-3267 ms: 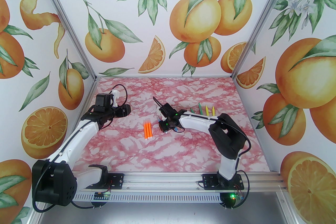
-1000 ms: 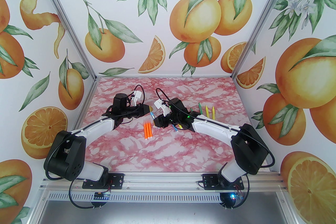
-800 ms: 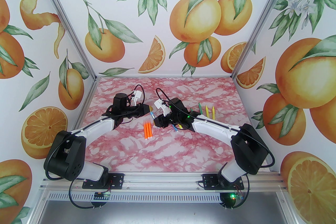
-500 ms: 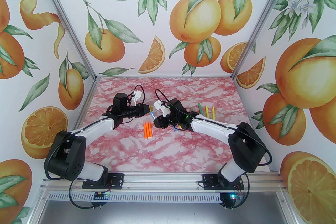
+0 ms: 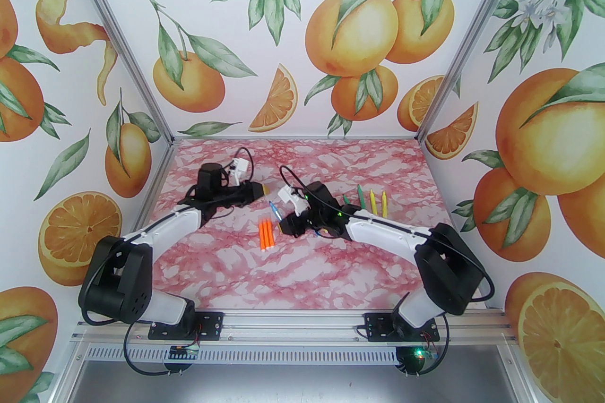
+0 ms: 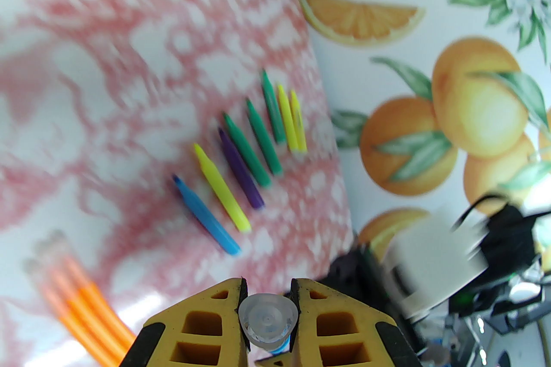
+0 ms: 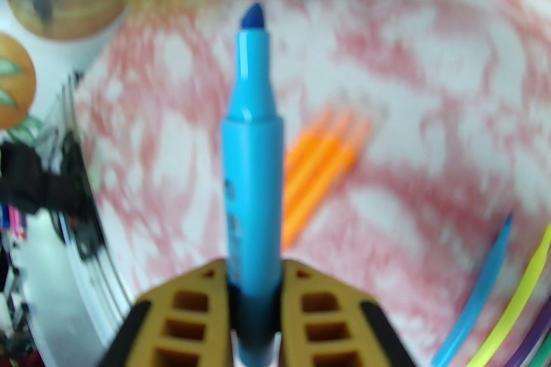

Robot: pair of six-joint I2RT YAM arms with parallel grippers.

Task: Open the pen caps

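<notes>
item: my left fingers [image 6: 236,297], yellow pads, clamped on one pen cap [image 6: 267,320]. the cap is seen end-on, pale and translucent, with a sliver of blue at its lower edge. it is held above the counter [image 6: 86,77], left of centre, off its pen.

item: my right fingers [image 7: 217,277], clamped round the barrel of a blue marker [image 7: 252,167]. the marker points away from my wrist with its dark blue nib [image 7: 254,16] bare. from the top camera the nib aims toward my left fingers, near them but apart.

item: three orange markers [image 5: 265,235], side by side and touching, flat on the counter, just beside my right fingers on their left. their far ends look pale; too blurred to tell more.

item: row of loose pens [image 6: 241,169], flat on the right part of the counter, pointed ends toward the back wall. order from nearest: blue, yellow, purple, three green, two yellow. the last two yellows lie just beside each other. whether these carry caps i cannot tell.
</notes>
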